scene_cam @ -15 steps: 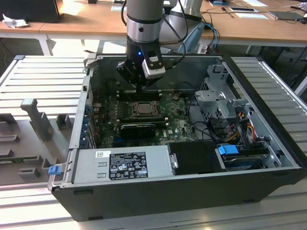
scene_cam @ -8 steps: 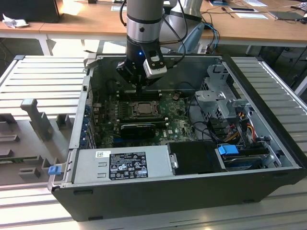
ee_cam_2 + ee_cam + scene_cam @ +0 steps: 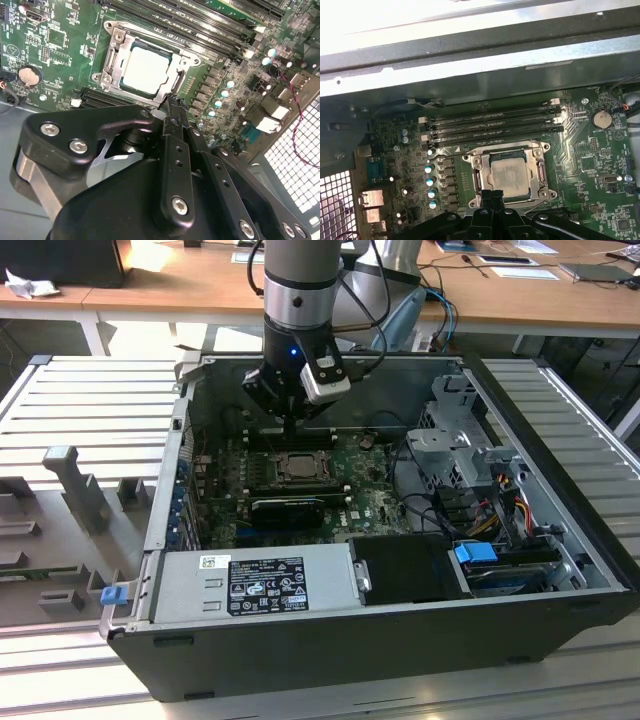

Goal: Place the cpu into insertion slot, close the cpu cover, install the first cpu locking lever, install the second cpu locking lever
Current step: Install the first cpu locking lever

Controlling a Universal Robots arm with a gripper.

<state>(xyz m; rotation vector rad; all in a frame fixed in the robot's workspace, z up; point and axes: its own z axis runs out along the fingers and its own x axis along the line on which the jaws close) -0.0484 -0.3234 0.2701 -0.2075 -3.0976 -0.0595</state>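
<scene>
The cpu (image 3: 146, 70) (image 3: 509, 175) (image 3: 297, 467) lies flat in the insertion slot (image 3: 476, 161) on the green board, pale metal top facing up. The cpu cover (image 3: 114, 62) (image 3: 537, 175) lies down around it as a silver frame, with the chip showing through its window. My gripper (image 3: 172, 102) (image 3: 493, 195) (image 3: 290, 430) hovers just beside one edge of the socket. Its black fingers (image 3: 175, 145) are pressed together with nothing between them. I cannot tell how the locking levers stand.
Long black memory slots (image 3: 492, 125) run beside the socket. A black heatsink card (image 3: 287, 508), a grey power supply (image 3: 255, 580), a drive cage (image 3: 455, 445) and cable bundles (image 3: 500, 500) stand inside the open case (image 3: 400, 650). A coin cell (image 3: 601, 119) sits on the board.
</scene>
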